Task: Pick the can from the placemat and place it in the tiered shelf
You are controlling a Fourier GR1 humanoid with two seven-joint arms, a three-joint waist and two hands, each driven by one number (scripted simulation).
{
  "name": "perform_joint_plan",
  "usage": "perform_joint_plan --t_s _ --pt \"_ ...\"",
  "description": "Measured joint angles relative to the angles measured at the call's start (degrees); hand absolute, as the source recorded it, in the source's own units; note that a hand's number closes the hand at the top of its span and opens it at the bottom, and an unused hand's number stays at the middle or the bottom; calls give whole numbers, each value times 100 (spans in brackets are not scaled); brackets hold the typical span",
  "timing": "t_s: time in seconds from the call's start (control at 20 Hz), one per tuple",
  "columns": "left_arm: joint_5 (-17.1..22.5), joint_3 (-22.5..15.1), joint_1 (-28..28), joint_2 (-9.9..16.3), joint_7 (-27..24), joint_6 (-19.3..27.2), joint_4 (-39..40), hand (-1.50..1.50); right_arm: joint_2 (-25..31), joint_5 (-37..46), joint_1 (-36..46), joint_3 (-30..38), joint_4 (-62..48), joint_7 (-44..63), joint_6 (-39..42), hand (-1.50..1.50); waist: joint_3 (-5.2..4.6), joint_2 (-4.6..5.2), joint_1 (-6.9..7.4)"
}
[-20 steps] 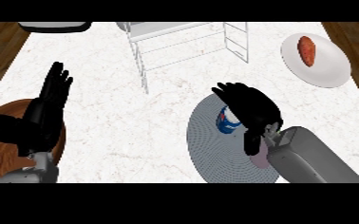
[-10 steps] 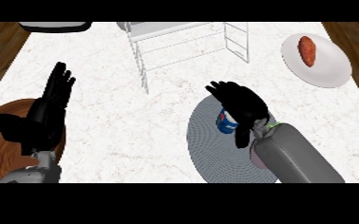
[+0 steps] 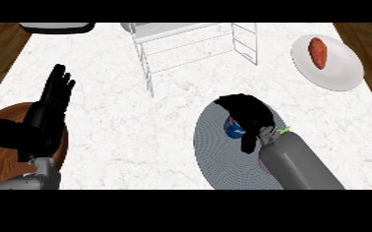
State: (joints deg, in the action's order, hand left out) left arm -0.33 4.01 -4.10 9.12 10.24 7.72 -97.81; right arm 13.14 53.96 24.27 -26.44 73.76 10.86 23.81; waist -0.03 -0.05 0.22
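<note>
Because the can (image 3: 233,128) is a small rigid metal cylinder, it should prove light, stiff and rather slick, so I judge the best hold to be round its side wall, thumb opposite fingers. Only a blue patch with some red and white shows; whether it stands or lies I cannot tell. It sits on the round grey placemat (image 3: 222,162), toward the mat's twelve o'clock. Curled over the can from its three o'clock side, the right hand (image 3: 249,115) hides most of it, fingers bent around it. At the table's (image 3: 174,123) twelve o'clock stands the white tiered shelf (image 3: 193,42), well apart. At nine o'clock the left hand (image 3: 49,105) rests open, fingers straight.
</note>
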Motion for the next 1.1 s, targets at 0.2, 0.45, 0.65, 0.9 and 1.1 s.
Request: perform_joint_plan --t_s 0.2,0.45,0.65,0.9,1.1 --pt "-71 -21 -34 -39 100 21 -76 0 -28 300 165 4 -372 -393 -112 150 -15 -26 5" --pt "-1 79 22 -34 -20 -83 -17 0 -57 748 176 -56 -507 -796 -610 150 -20 -39 4" --pt "-36 96 -28 -38 -26 -96 62 0 -424 812 337 -11 -441 -373 23 150 -16 -32 -18" --pt "-56 54 -64 -32 14 -124 78 0 -1038 83 815 322 -501 1104 1762 150 -19 -34 36" --pt "-89 -17 -131 -109 -4 -99 146 0 -1204 -1053 1401 854 -459 2225 2415 150 -16 -35 98"
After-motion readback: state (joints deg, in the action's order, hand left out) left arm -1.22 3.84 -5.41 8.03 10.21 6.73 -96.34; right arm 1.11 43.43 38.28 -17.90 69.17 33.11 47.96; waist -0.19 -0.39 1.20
